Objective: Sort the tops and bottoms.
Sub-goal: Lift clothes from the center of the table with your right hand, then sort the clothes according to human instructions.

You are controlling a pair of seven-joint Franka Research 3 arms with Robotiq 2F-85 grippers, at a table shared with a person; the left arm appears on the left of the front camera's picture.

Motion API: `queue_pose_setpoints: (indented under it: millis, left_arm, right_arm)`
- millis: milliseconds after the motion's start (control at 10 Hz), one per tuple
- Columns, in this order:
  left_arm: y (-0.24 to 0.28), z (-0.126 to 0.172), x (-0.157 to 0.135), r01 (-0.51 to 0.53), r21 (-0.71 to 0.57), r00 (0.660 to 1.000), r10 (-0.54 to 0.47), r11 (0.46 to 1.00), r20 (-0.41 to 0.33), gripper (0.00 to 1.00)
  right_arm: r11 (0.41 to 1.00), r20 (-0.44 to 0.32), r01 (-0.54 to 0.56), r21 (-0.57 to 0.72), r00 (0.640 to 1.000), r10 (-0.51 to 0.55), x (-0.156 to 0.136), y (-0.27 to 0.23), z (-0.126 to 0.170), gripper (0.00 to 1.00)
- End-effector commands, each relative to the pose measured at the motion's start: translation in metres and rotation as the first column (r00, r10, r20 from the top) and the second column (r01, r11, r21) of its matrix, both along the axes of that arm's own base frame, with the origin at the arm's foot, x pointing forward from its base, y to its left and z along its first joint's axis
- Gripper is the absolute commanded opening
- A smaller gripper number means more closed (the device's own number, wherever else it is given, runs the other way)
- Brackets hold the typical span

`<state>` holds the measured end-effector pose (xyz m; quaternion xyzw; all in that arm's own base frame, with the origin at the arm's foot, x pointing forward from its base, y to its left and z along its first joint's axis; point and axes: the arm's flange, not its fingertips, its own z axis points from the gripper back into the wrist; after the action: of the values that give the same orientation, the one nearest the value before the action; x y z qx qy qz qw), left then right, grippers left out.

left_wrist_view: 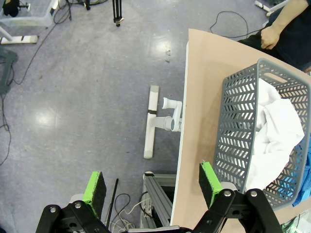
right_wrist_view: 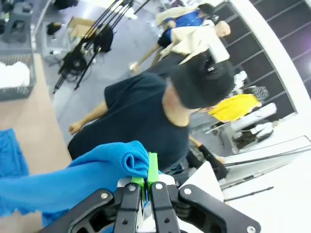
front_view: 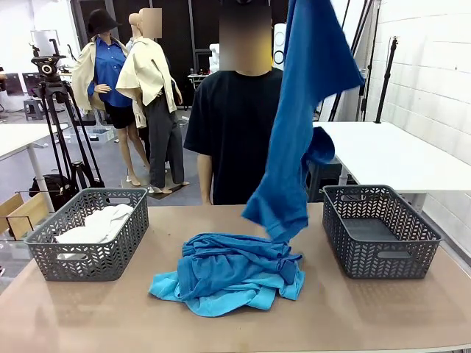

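Hanging high over the table (front_view: 368, 316), a royal-blue shirt (front_view: 298, 110) is pinched between the closed pads of the right gripper (right_wrist_view: 147, 167), its lower end near the top of the pile of blue shirts (front_view: 232, 276). Jaws of the left gripper (left_wrist_view: 151, 187) spread wide, holding nothing, over the floor beside the left basket (left_wrist_view: 233, 126), where the white shirt (left_wrist_view: 277, 131) lies.

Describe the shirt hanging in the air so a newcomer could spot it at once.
Start at the brown table and find the grey basket at its right end. Just left of it, above the heap of blue clothes, a royal-blue shirt dangles full length, pinched by the right end effector. Unlike the crumpled heap, it alone hangs from above.
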<state>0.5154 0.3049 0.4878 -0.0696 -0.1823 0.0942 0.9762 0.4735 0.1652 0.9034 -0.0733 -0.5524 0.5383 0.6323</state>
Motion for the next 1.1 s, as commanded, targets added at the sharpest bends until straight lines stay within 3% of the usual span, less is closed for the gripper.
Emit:
queue_pose_setpoints:
  millis: [0, 100, 200, 1000]
  left_arm:
    - [0.0, 0.0, -0.001, 0.002, 0.01, 1.0, -0.002, 1.0, -0.007, 1.0]
    - [0.0, 0.0, -0.001, 0.002, 0.01, 1.0, -0.002, 1.0, -0.007, 1.0]
    - [0.0, 0.0, -0.001, 0.002, 0.01, 1.0, -0.002, 1.0, -0.007, 1.0]
    - [0.0, 0.0, -0.001, 0.002, 0.01, 1.0, -0.002, 1.0, -0.007, 1.0]
  right_arm:
    - [0.999, 0.021, 0.021, 0.04, 1.0, -0.022, 0.006, 0.003, 0.041, 0.0]
    - [0.997, 0.026, 0.035, 0.062, 0.999, -0.037, 0.002, 0.0, 0.05, 0.0]
    - [1.0, 0.025, 0.008, 0.025, 1.0, -0.008, -0.003, -0.005, 0.02, 0.0]
    - [1.0, 0.025, 0.008, 0.025, 1.0, -0.008, -0.003, -0.005, 0.02, 0.0]
